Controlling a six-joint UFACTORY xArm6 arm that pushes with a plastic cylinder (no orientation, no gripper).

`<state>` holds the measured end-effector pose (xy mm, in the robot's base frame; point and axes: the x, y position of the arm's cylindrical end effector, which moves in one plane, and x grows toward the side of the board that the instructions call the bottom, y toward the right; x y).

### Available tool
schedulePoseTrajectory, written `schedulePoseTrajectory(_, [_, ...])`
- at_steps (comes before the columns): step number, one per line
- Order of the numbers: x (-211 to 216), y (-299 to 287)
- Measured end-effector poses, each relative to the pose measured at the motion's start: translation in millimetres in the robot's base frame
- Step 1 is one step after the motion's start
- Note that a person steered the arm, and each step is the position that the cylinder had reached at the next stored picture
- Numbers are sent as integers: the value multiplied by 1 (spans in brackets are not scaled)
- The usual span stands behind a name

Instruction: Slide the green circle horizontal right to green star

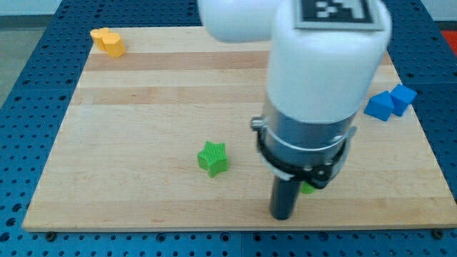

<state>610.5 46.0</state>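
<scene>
Green star (213, 158) sits lower middle of the wooden surface (143, 93), a bit left of my arm. Green circle (308, 188) is mostly hidden behind the rod, just a sliver peeking out on its right side. My tip (282, 216) is down near the bottom edge, touching or just beside that sliver. No jaws on this tool, plain rod. Yellow block (108, 42) upper left, blue block (390, 102) far right.

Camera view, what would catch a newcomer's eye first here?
The big white and grey arm fills the view's right, and my tip rests near the board's bottom edge. A green star sits left of it; a sliver of a green block peeks out beside the rod.
</scene>
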Motion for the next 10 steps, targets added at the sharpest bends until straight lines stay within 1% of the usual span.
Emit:
schedulePoseTrajectory(1, [0, -24])
schedulePoseTrajectory(2, [-16, -27])
schedulePoseTrajectory(3, [-35, -22])
schedulePoseTrajectory(4, [-39, -4])
schedulePoseTrajectory(6, [-34, 43])
schedulePoseTrajectory(8, [-36, 43])
schedulePoseTrajectory(9, [-36, 24])
schedulePoseTrajectory(10, [-36, 28])
